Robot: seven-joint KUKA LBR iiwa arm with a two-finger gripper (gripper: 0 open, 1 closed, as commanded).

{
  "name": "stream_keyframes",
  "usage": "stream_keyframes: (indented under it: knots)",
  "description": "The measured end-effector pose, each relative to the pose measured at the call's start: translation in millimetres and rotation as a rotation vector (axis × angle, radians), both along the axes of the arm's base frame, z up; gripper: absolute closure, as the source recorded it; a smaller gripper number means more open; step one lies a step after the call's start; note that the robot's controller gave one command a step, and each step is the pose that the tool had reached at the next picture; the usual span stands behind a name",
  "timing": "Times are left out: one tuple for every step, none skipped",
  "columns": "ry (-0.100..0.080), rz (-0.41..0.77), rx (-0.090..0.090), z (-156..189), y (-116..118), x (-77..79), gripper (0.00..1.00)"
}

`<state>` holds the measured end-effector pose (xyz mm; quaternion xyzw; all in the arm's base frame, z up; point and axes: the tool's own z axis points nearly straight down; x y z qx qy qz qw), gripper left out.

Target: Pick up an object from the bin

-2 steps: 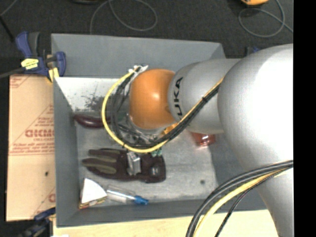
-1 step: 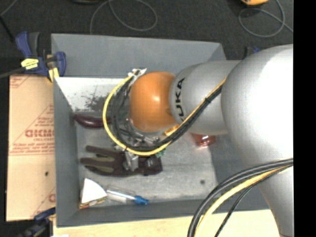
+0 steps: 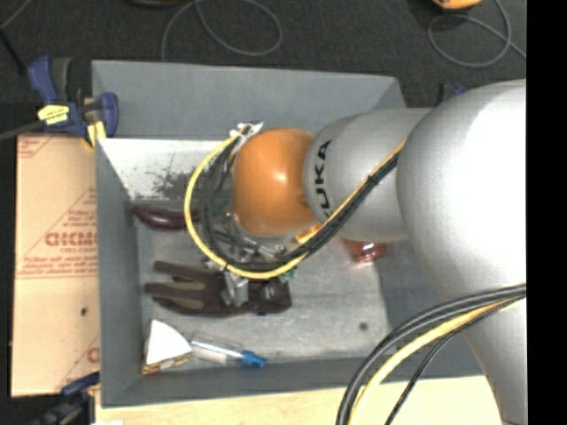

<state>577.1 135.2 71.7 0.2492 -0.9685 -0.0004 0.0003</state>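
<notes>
Down in the grey metal bin (image 3: pixel 266 104) the gripper (image 3: pixel 234 287) sits low over the front-left part of the floor, right above a dark brown glove-shaped thing (image 3: pixel 190 292); that thing lies flat, its finger-like lobes spread toward the left wall and its broader end running rightward under the gripper; the metal tip of the gripper appears to touch or nearly touch it near that broader end, but I cannot tell whether the jaws are apart, together or clamped on it, since the wrist hides them from above.

Over the gripper stands the orange cover (image 3: pixel 270 180) of the wrist, round and glossy; a yellow cable (image 3: pixel 189 206) loops round its left side and passes back under it; the silver arm (image 3: pixel 425 175) comes in from the right and covers much of the bin's right half.

Near the left wall, behind the glove-shaped thing and apart from it, lies a dark maroon oblong thing (image 3: pixel 159 216); in the front-left corner rests a white triangular piece (image 3: pixel 166 341), and just beside it, along the front wall, a slim pen-like stick (image 3: pixel 221 353) with a blue end (image 3: pixel 253 359); a pinkish-red thing (image 3: pixel 363 251) peeks out from under the arm on the right, too hidden to name.
</notes>
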Motion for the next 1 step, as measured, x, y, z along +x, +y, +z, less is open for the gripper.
stream_keyframes:
  knots:
    - [-0.007, 0.036, 0.001, 155.2, 1.9, -13.2, 1.00]
